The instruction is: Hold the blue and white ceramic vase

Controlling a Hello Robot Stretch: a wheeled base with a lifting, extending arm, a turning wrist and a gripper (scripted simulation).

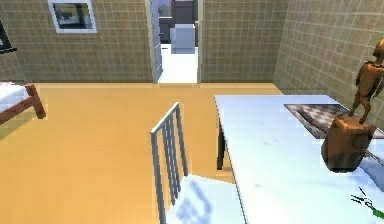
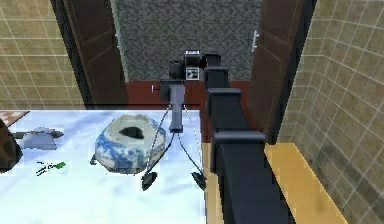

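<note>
Blue and white vase (image 2: 122, 148) sits on the white table (image 2: 90, 195), mouth up, close to the table's edge. The arm (image 2: 235, 130) reaches out over the table, and the gripper (image 2: 174, 182) has its thin fingers (image 2: 152, 178) just right of the vase in the arm side view. With the vase on the table right there, I can tell the gripper doesn't have hold of anything, and it's set wide open. The forward view has a brown statue (image 1: 368, 85) on the table, with a chair (image 1: 172, 150) beside it.
</note>
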